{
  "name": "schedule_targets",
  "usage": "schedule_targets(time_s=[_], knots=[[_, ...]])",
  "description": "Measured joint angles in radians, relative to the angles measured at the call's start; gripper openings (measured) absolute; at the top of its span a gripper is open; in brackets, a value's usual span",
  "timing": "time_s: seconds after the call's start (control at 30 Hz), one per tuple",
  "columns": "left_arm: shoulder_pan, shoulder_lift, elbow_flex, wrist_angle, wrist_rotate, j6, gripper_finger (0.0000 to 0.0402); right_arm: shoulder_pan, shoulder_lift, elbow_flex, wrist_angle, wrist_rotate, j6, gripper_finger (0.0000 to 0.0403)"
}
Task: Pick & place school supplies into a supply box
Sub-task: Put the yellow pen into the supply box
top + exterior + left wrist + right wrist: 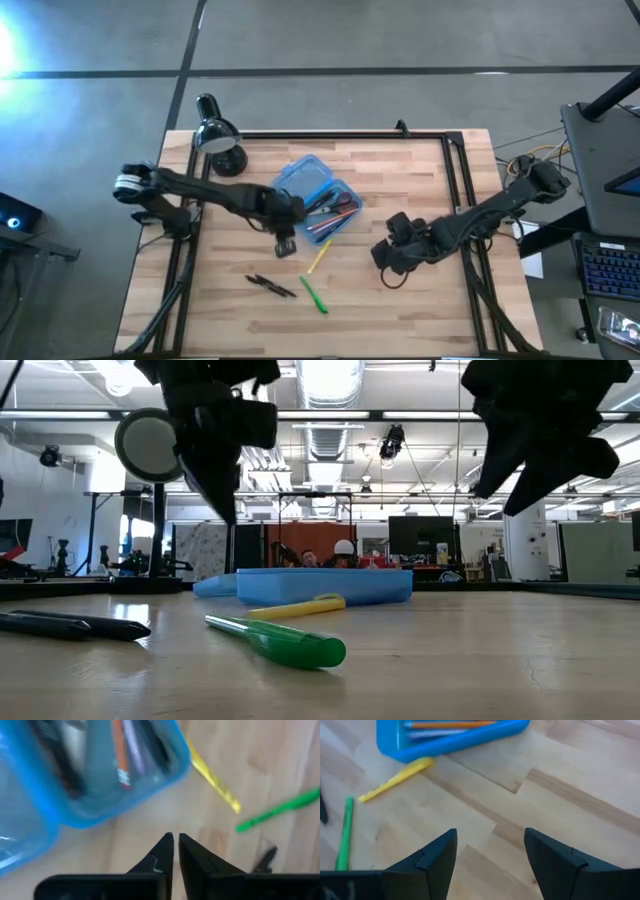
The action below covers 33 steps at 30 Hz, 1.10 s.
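The blue pencil case (318,198) lay open near the middle of the tabletop (420,300), with an orange pencil, red-handled scissors and a few dark pens already inside one half. Three kinds of supplies were still outside it: a yellow pen (319,256) touching or just short of the case's near edge, a green pen (314,294) a little farther from the case on the same side, and two dark pens (271,286) beside the green one, on the left arm's side.

The left end effector (175,840) hung over bare wood just beside the case's near corner, its fingers pressed together and holding nothing. The right end effector (490,855) hovered off the case's right side, its fingers spread wide and empty, with the yellow pen ahead of it.

The step in hand looked like fetching the next loose pen, most likely the yellow one. To do it well, the chosen end effector should come down with fingers straddling the pen across its width, near its middle so it lifts level. Because that pen lay against the case, a careless descent could nudge the case or jam a finger on its wall; gripping the end farther from the case would be safer. The left end effector would first need to spread its fingers.
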Motion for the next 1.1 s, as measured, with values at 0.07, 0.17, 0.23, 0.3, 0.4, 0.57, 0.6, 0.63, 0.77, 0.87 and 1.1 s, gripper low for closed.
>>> schedule_targets(time_s=[0.07,0.17,0.23,0.3,0.4,0.57,0.6,0.63,0.77,0.87,1.1], knots=[[-0.027,0.042,0.005,0.010,0.009,-0.025,0.0024,0.006,0.000,-0.001,0.015,-0.022,-0.061,0.0221],[-0.041,0.093,0.013,0.065,0.045,-0.187,0.0043,0.001,0.003,-0.001,0.007,-0.066,-0.089,0.0221],[-0.039,0.120,0.023,0.104,0.062,-0.346,0.0053,-0.011,0.007,-0.003,-0.012,-0.077,-0.073,0.0221],[-0.038,0.147,0.038,0.148,0.067,-0.437,0.0061,-0.022,0.012,-0.003,-0.011,-0.082,-0.062,0.0221],[-0.052,0.195,0.084,0.180,0.048,-0.482,0.0077,-0.030,0.013,-0.003,-0.010,-0.107,-0.053,0.0221],[-0.062,0.308,0.173,0.170,0.033,-0.550,0.0122,-0.029,0.013,-0.003,-0.029,-0.128,-0.054,0.0221],[-0.063,0.331,0.194,0.168,0.033,-0.582,0.0132,-0.028,0.013,-0.004,-0.036,-0.133,-0.054,0.0221],[-0.063,0.355,0.216,0.165,0.032,-0.616,0.0140,-0.027,0.013,-0.004,-0.042,-0.137,-0.053,0.0221],[-0.076,0.441,0.289,0.150,0.025,-0.683,0.0156,-0.022,0.013,-0.005,-0.070,-0.147,-0.054,0.0221],[-0.088,0.487,0.343,0.110,0.021,-0.699,0.0157,-0.014,0.013,-0.006,-0.086,-0.147,-0.054,0.0221],[-0.100,0.555,0.414,0.011,-0.043,-0.693,0.0157,0.000,0.013,-0.022,-0.088,-0.141,-0.049,0.0221]])
